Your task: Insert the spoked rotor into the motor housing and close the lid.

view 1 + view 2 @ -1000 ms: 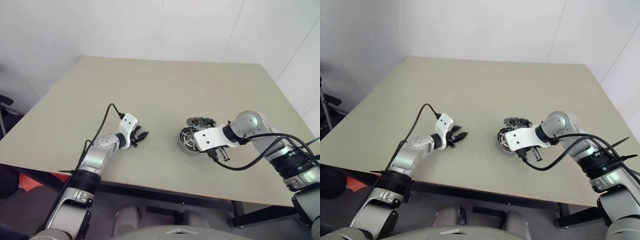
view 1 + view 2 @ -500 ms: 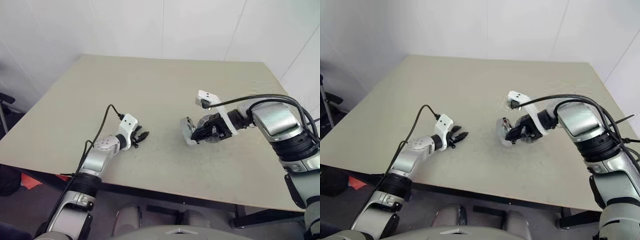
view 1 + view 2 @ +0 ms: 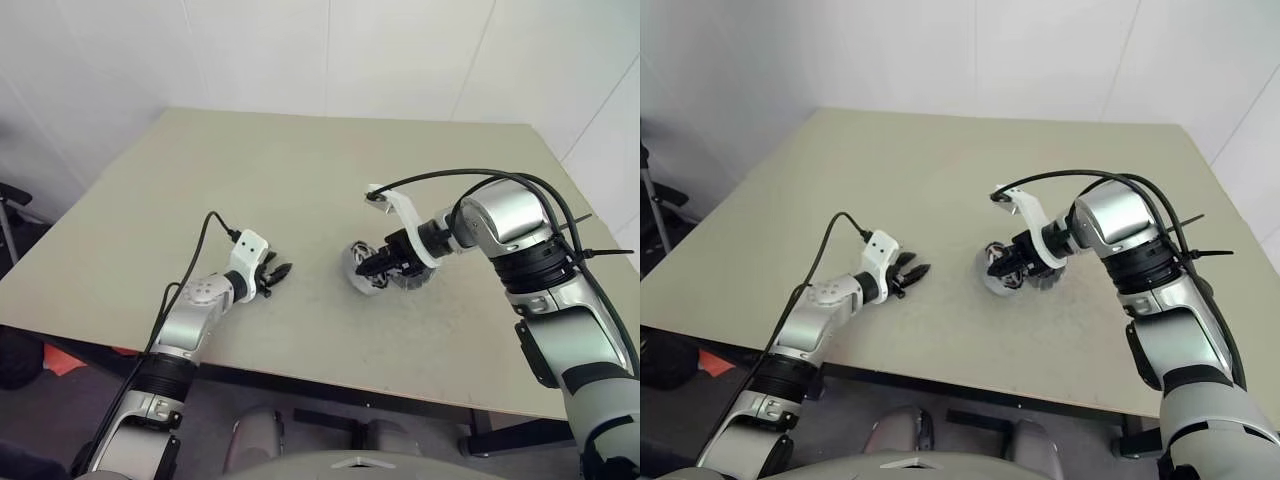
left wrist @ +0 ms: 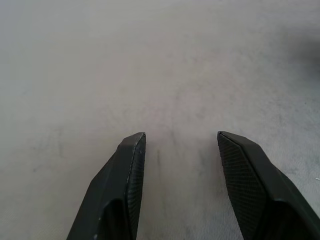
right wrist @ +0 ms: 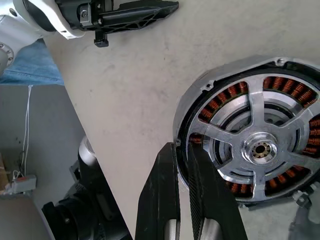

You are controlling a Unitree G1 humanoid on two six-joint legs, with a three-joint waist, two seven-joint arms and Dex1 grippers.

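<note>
Right wrist view: motor housing (image 5: pixel 250 150) rim between right gripper (image 5: pixel 183 150) jaws

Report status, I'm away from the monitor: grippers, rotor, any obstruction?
Left gripper open, empty. Right gripper shut on motor housing rim. Spoked rotor seated in housing. No obstruction seen.

— Where's the round silver-grey metal motor housing (image 5: pixel 196 98)?
— Pinched by its rim wall between the closed fingertips of the right gripper (image 5: pixel 182 146), tipped up on edge, its open face turned towards that wrist.
— And the spoked rotor (image 5: pixel 261 149), with its shiny silver arms and hub?
— Seated flat inside the housing, centred; copper windings show between the spokes, just past the fingertips.
</note>
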